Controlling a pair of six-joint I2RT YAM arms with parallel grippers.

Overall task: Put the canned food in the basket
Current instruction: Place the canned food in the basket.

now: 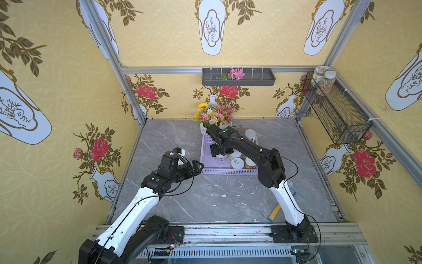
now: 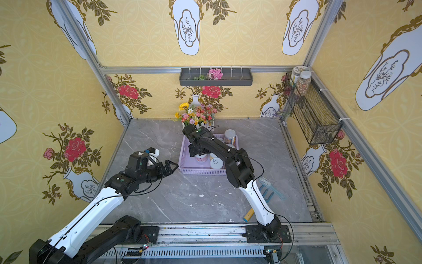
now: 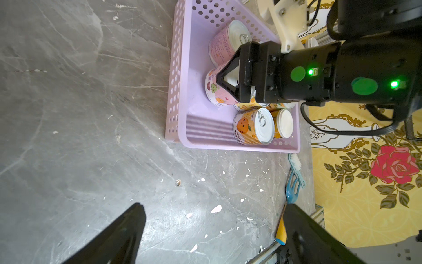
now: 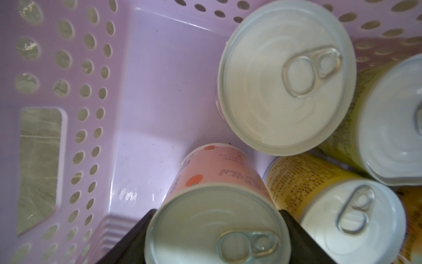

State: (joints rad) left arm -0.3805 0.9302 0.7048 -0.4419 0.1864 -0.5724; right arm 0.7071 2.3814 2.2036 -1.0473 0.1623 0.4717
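Observation:
The lavender basket (image 1: 219,171) (image 2: 196,171) sits mid-table and holds several cans of canned food, among them a silver-topped one (image 1: 237,163) and a taller white-lidded one (image 1: 250,134). My right gripper (image 1: 221,152) (image 4: 218,212) reaches down into the basket (image 4: 148,91), shut on an upright pink-labelled pull-tab can (image 4: 214,228) (image 3: 214,91). That can stands next to another pink can (image 4: 285,77) and a yellow one (image 4: 349,219). Whether it rests on the basket floor I cannot tell. My left gripper (image 1: 196,168) (image 3: 213,206) hovers left of the basket, open and empty.
A flower vase (image 1: 214,116) stands right behind the basket. A blue brush (image 1: 294,189) and a yellow-handled tool (image 1: 275,212) lie by the right arm. A black wire basket (image 1: 335,109) and a grey tray (image 1: 238,76) hang on the walls. White chips dot the table.

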